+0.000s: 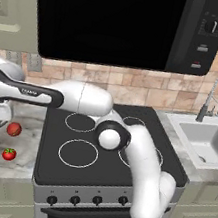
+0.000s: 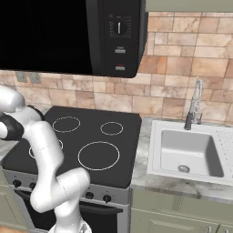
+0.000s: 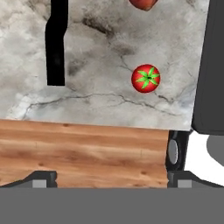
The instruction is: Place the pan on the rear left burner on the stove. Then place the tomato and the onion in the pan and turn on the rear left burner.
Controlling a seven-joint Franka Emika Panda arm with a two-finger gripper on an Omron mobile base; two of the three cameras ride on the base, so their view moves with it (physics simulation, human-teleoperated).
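Observation:
My gripper (image 3: 111, 180) is open, over the counter's front edge, with nothing between its fingertips. The pan shows as its straight black handle (image 3: 56, 43), lying on the marble counter ahead and to the left; its bowl is cut off at the top edge. The tomato (image 3: 145, 78) with its green stem lies to the right of the handle, and the onion (image 3: 142, 3) just beyond it. Both balls sit left of the stove (image 1: 46, 161): onion (image 1: 14, 129), tomato (image 1: 9, 154). The rear left burner (image 1: 80, 122) (image 2: 66, 124) is bare.
A black microwave (image 1: 121, 22) hangs low over the stove. Knobs (image 1: 75, 200) line the silver front panel. A sink (image 2: 189, 152) with a faucet (image 2: 195, 102) lies to the right. My arm's elbow (image 1: 110, 137) crosses above the cooktop. Wooden floor (image 3: 87, 153) shows below the counter edge.

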